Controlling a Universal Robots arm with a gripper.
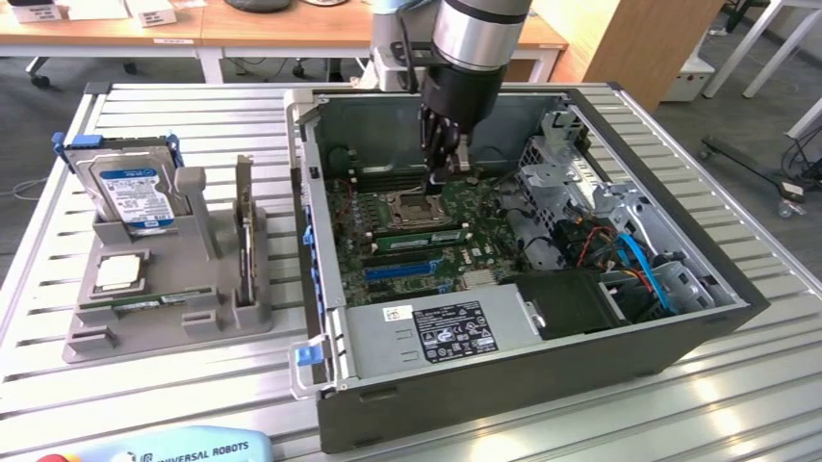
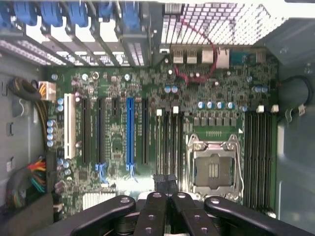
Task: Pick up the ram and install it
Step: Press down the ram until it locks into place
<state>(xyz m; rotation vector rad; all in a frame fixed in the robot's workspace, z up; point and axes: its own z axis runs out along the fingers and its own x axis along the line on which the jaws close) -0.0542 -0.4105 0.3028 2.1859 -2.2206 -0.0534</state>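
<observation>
- Hovering inside the open computer case (image 1: 514, 385), the gripper (image 1: 444, 178) hangs low over the motherboard (image 1: 385, 217), jaws closed tight, nothing visibly pinched between them.
- From the wrist view, the gripper (image 2: 165, 181) sits right above the dark memory slots (image 2: 170, 142) beside the CPU socket (image 2: 214, 167).
- The ram (image 1: 129, 303), as I read it, stands on its long edge in the grey holder (image 1: 192, 318), out toward the tabletop (image 1: 719, 385) edge at the exterior view's left, outside the case.
- So the ram is well apart from the jaws, off to the exterior view's left, with the case wall between them.
- Its long axis runs roughly along the holder's near edge.
- A green strip (image 1: 424, 236) also stands in a slot by the socket; whether that's another stick, I can't say for sure.
</observation>
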